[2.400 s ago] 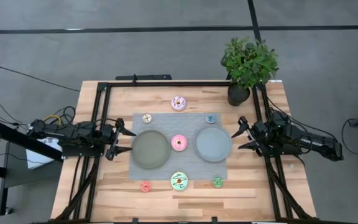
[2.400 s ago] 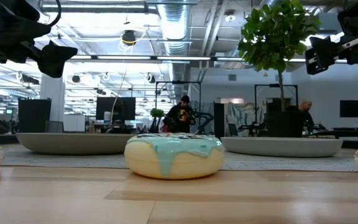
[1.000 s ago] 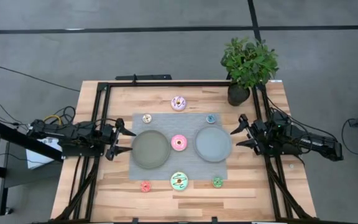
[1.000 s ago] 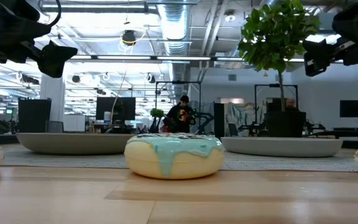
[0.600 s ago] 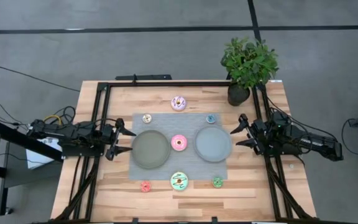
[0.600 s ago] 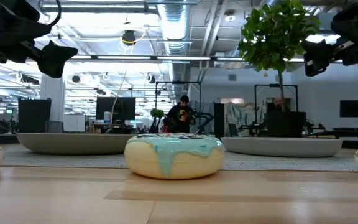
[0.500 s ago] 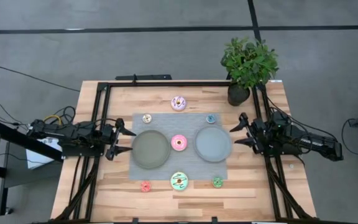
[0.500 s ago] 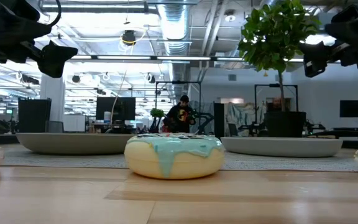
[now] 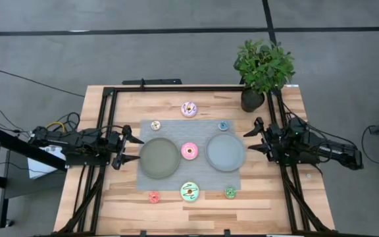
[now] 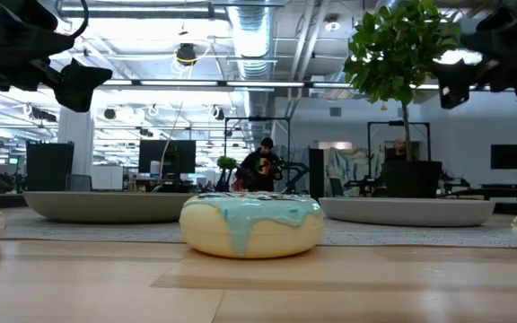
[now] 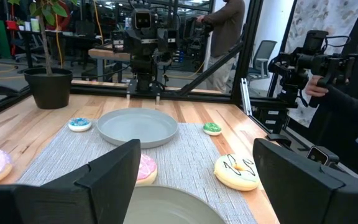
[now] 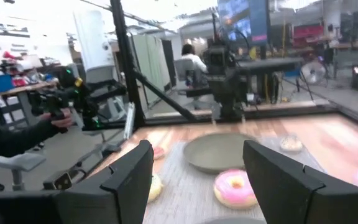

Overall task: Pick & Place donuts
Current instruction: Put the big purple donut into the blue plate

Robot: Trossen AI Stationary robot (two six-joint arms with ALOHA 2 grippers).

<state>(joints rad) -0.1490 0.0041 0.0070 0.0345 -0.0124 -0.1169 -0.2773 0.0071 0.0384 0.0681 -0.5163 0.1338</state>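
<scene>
Fingers of both the left gripper (image 9: 131,149) and right gripper (image 9: 251,139) are spread, empty, at the desk's (image 9: 268,197) side edges. Glossy iced ring donuts (image 9: 189,151) lie around two grey plates (image 9: 160,157) on the mat (image 9: 196,171); pink sits between them.

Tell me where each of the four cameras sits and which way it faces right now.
High view: overhead, straight down on the table; both arms, left pincer and right pincer open.
Low view: table height, level across the mint-green donut into the room; arms at the upper corners.
Left wrist view: faces across the mat to the right arm; own fingers below.
Right wrist view: faces the left arm; own fingers below.
Shared: both wrist views show the pink donut.
</scene>
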